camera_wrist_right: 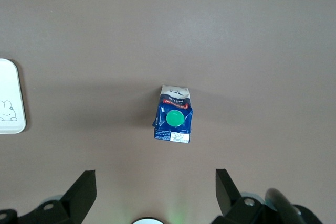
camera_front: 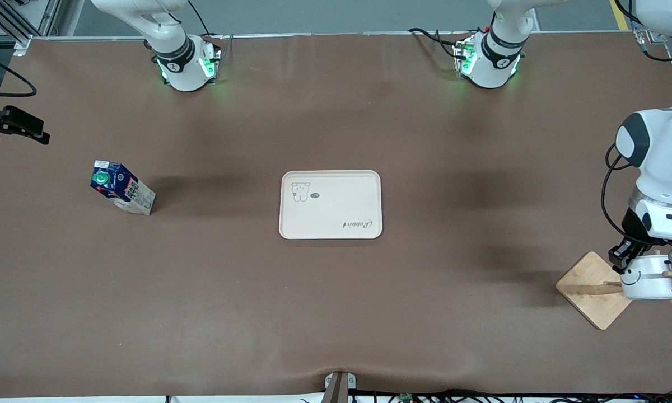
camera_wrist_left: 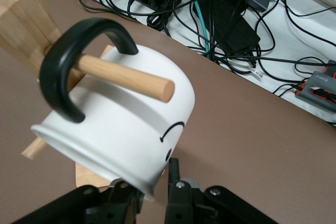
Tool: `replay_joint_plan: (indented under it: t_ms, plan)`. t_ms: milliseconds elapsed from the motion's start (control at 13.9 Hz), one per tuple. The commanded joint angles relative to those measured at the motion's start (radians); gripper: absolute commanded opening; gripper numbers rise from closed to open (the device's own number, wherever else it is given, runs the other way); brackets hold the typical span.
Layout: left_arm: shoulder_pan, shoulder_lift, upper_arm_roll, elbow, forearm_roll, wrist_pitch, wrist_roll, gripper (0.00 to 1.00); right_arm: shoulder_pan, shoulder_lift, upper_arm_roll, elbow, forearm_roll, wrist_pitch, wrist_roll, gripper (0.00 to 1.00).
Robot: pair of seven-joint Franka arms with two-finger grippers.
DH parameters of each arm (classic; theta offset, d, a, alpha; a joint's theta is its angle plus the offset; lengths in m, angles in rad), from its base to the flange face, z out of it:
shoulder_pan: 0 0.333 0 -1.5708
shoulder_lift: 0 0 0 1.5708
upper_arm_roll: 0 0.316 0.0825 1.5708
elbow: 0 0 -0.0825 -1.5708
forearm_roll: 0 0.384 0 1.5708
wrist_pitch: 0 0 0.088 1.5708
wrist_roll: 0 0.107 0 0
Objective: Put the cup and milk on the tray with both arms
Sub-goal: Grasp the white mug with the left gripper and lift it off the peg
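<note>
We find the left gripper (camera_wrist_left: 155, 192) closing on the rim of the white enamel smiley mug (camera_front: 644, 278), which hangs by its black handle on a peg of the wooden rack (camera_front: 593, 288). The right gripper (camera_wrist_right: 155, 192), fingers apart, hovers over the upright blue-and-white milk carton (camera_front: 123, 187). The cream rectangular tray (camera_front: 330, 205) lies mid-table.

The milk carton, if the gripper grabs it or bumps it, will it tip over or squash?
The milk carton stands upright and alone on the table, taller than its base is wide, so a sideways bump would probably topple it. Its walls look like thin card, so a firm squeeze may dent them. The right gripper hangs open above it, not touching.
</note>
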Motion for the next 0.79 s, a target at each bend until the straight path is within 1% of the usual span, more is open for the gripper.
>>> replay_joint_plan:
  t_ms: [0,144,216,288,721]
  plan:
    - [0.000,-0.002,-0.002,0.001,0.028,0.015,-0.008,0.16,-0.008,0.009,0.004,0.024,0.004,-0.008,0.007,1.00]
    - [-0.003,-0.002,-0.006,0.008,0.052,0.015,-0.008,0.08,-0.007,0.009,0.002,0.024,0.004,-0.008,0.007,1.00]
    - [-0.003,0.004,-0.010,0.016,0.080,0.013,-0.008,0.03,-0.007,0.009,0.002,0.024,0.004,-0.008,0.007,1.00]
    - [-0.003,0.004,-0.011,0.019,0.107,0.013,-0.008,0.00,-0.007,0.009,0.002,0.024,0.004,-0.006,0.008,1.00]
    - [-0.046,-0.005,-0.011,0.048,0.121,0.013,-0.003,0.00,-0.008,0.019,0.002,0.025,0.002,-0.005,0.007,1.00]
